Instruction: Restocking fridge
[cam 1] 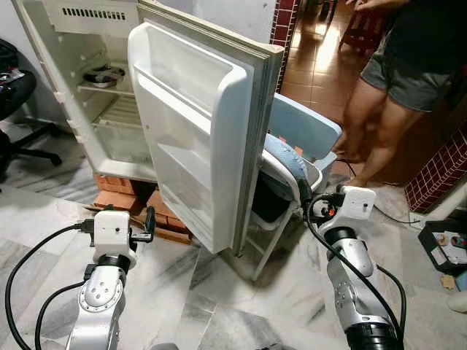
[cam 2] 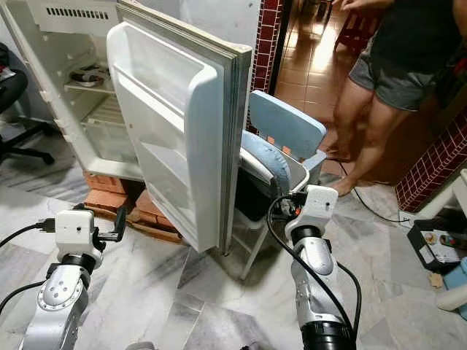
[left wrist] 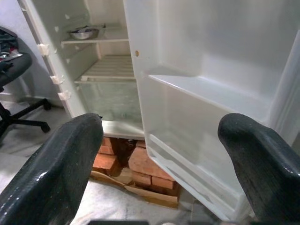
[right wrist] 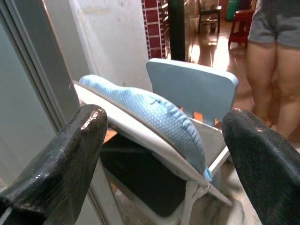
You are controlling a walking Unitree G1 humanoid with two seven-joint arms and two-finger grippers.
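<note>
The white fridge (cam 1: 87, 44) stands open on the left, with its door (cam 1: 197, 124) swung far out toward me. The door shelves (left wrist: 201, 93) hold nothing. Inside, a metal bowl (cam 1: 103, 75) sits on an upper shelf. My left gripper (cam 1: 148, 224) is low in front of the door's lower inner edge, open and holding nothing. Just past the door's outer edge, my right gripper (cam 1: 306, 195) is also open, pointing at a blue cushion (right wrist: 154, 115) that lies on a white seat in front of a pale blue chair (cam 1: 303, 127).
Red bricks (cam 1: 120, 197) prop up the fridge. A person (cam 1: 394, 80) stands at the back right on the brown tiles. A black office chair (cam 1: 18, 102) is at the far left. At the right edge, a black tray (cam 1: 445, 248) lies on the marble floor.
</note>
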